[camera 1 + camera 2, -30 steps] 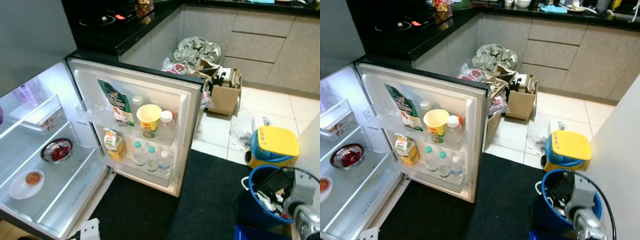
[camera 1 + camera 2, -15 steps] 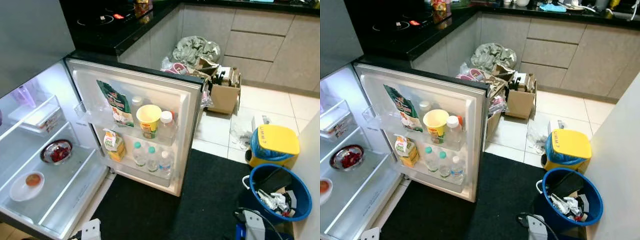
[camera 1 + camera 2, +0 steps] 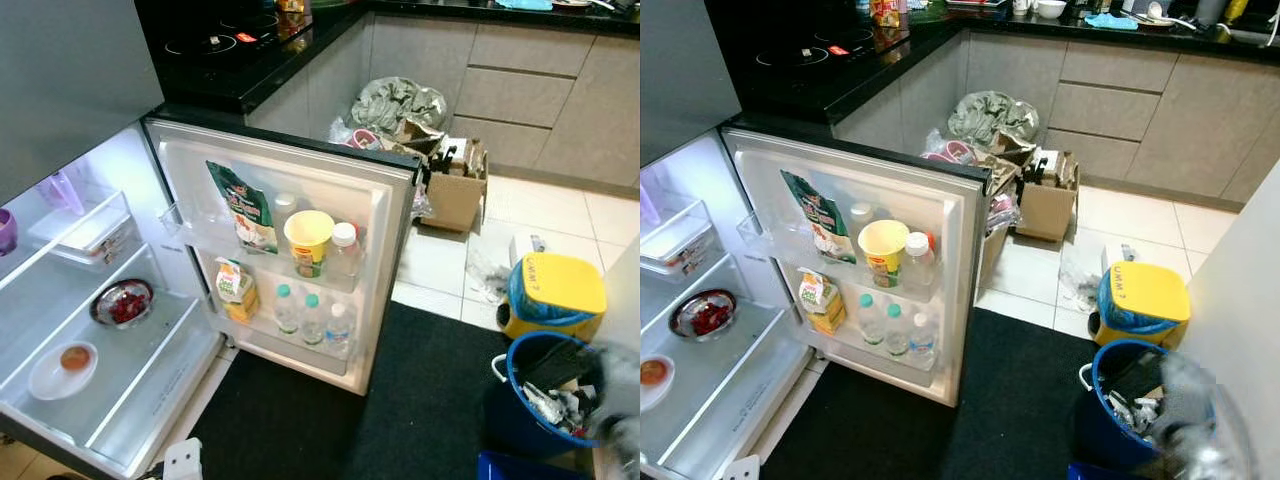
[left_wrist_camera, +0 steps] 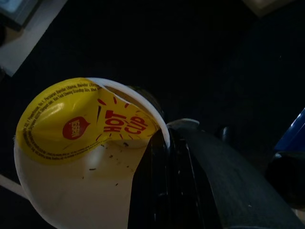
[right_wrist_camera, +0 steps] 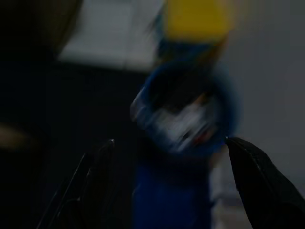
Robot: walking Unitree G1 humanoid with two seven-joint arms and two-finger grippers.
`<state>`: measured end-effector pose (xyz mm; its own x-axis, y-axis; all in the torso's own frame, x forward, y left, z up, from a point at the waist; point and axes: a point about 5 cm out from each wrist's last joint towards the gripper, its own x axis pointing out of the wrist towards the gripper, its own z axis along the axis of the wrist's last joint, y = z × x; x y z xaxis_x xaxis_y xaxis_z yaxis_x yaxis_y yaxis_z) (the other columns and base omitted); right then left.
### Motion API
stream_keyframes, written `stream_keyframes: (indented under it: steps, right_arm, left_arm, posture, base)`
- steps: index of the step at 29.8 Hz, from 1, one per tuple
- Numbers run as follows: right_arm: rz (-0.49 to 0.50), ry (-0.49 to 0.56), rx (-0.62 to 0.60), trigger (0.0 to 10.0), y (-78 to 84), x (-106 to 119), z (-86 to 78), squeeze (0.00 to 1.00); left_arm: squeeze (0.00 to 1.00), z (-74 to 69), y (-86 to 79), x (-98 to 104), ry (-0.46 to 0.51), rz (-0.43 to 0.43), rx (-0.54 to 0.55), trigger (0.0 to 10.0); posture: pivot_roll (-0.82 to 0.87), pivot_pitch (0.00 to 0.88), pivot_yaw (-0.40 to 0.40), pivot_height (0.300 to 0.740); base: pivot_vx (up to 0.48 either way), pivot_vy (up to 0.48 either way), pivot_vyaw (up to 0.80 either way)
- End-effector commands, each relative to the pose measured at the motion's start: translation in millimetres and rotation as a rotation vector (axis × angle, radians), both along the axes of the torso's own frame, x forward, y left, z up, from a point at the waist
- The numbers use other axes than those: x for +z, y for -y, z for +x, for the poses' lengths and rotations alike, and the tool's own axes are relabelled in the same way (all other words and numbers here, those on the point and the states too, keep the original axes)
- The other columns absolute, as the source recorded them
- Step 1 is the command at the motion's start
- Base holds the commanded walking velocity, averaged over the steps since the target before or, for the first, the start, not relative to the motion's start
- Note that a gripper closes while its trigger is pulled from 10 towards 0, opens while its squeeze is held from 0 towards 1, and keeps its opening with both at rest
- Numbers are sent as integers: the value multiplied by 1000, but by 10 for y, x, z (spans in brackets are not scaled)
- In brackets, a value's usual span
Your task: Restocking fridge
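The left gripper is clamped on a white noodle cup with a yellow "HOT CUP" foil lid partly peeled back; 1 black finger lies against the cup's rim, and the dark mat sits beyond it. The right gripper has its 2 fingers spread wide, nothing between them, and is pointed at a blue bin of rubbish; that view is heavily blurred. In the head views the right arm appears as a blurred shape just over the blue bin, which stands on the black mat. A yellow-lidded container sits just behind the bin on the tiled floor. On the robot's left, well apart from that gripper, stands the open fridge. Its door carries, on the upper rack, a green pouch, a yellow cup and a white-capped bottle; the lower rack holds a small carton and 3 water bottles. Inside, a bowl of red food rests on 1 shelf and a white dish on the same shelf. A cardboard box and bags lie by the cabinets beyond the door.
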<state>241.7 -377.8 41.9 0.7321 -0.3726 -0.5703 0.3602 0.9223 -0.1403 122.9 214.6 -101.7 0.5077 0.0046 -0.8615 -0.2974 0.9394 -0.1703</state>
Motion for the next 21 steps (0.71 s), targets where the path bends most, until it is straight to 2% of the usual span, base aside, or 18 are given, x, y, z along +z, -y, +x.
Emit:
stream_keyframes:
  steps: [1, 2, 4, 5, 6, 7, 8, 10, 11, 13, 14, 18, 19, 21]
  right_arm:
    - [-44, 90, -17, 10000, 105, 222, 106, 0]
    - [-95, 152, -29, 10000, 232, 480, 197, 0]
    - [-95, 152, -29, 10000, 232, 480, 197, 0]
    - [-167, 212, -34, 10000, 357, 794, 293, 0]
    - [-167, 212, -34, 10000, 357, 794, 293, 0]
    - [-240, 276, -43, 10000, 469, 1149, 381, 0]
    - [-240, 276, -43, 10000, 469, 1149, 381, 0]
    - [-388, 421, -47, 10000, 599, 1904, 511, 0]
    - [-388, 421, -47, 10000, 599, 1904, 511, 0]
    - [-508, 531, -33, 10000, 606, 2484, 567, 0]
    - [-508, 531, -33, 10000, 606, 2484, 567, 0]
    - [-646, 659, -14, 10000, 535, 3177, 564, 0]
    - [-646, 659, -14, 10000, 535, 3177, 564, 0]
    - [-701, 713, -14, 10000, 497, 3451, 528, 0]
  left_arm:
    - [0, -46, 13, -17, -13, 0, -8, 10000]
    - [0, -48, 15, -18, -14, -1, -9, 10000]
    - [0, -48, 15, -18, -14, -1, -9, 10000]
    - [0, -49, 16, -18, -14, -1, -11, 10000]
    - [0, -49, 16, -18, -14, -1, -11, 10000]
    - [0, -49, 17, -18, -14, -2, -13, 10000]
    - [0, -49, 17, -18, -14, -2, -13, 10000]
    - [0, -44, 18, -16, -12, -2, -17, 10000]
    - [0, -44, 18, -16, -12, -2, -17, 10000]
    - [0, -28, 23, -12, -8, -3, -16, 10000]
    - [0, -28, 23, -12, -8, -3, -16, 10000]
    - [0, -24, 27, -12, -7, -4, -17, 10000]
    - [0, -24, 27, -12, -7, -4, -17, 10000]
    - [0, -28, 24, -12, -7, -4, -18, 10000]
  posture:
    - [-83, 0, -25, 740]
    - [-84, 0, -25, 740]
    - [-84, 0, -25, 740]
    - [-84, 0, -26, 740]
    - [-84, 0, -26, 740]
    - [-84, 0, -26, 740]
    - [-84, 0, -26, 740]
    - [-84, 0, -26, 740]
    - [-84, 0, -26, 740]
    - [-87, 0, -31, 740]
    - [-87, 0, -31, 740]
    - [-87, 0, -31, 740]
    - [-87, 0, -31, 740]
    - [-84, 0, -31, 740]
  base:
    - [0, 0, 0]
    - [0, 0, 0]
    - [0, 0, 0]
    - [0, 0, 0]
    - [0, 0, 0]
    - [0, 0, 0]
    - [0, 0, 0]
    - [0, 0, 0]
    - [0, 0, 0]
    - [0, 0, 0]
    - [0, 0, 0]
    - [0, 0, 0]
    - [0, 0, 0]
    - [0, 0, 0]
